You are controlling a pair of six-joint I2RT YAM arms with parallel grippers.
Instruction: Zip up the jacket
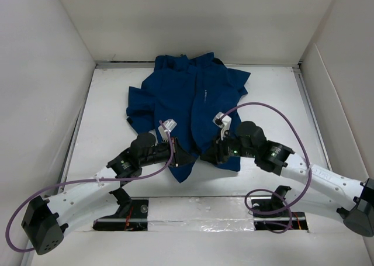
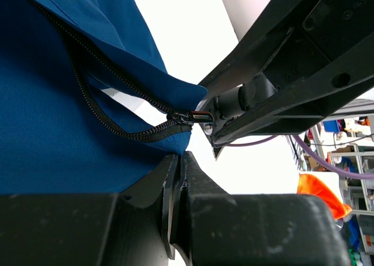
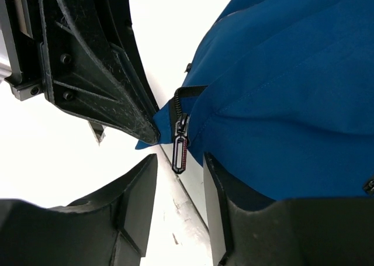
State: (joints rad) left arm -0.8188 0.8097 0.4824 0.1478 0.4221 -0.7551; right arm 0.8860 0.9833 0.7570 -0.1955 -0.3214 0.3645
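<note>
Enclosing a flat white desk [image 1: 105, 120], plain white walls [image 1: 35, 73] rise; the royal-blue fabric jacket [image 1: 187, 96] spreads beyond both grippers. The left gripper [image 2: 178, 163] is clenched on its hem corner. The right gripper [image 3: 180, 161] gapes, the small black zipper pull [image 3: 180, 152] hanging between its parted fingers.

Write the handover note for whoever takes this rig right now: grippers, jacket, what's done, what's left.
Left gripper: shut on the bottom hem of the jacket, just beside the zipper.
Right gripper: open, the pull tab in line with the gap between its fingers, not gripped.
Jacket: spread on the table, collar at the far end, hem toward the arms.
Done: the slider sits at the hem, with the two sides joined there.
Left: the teeth above the slider are apart. Probably close the right gripper on the tab and draw it toward the collar while the left holds the hem.
</note>
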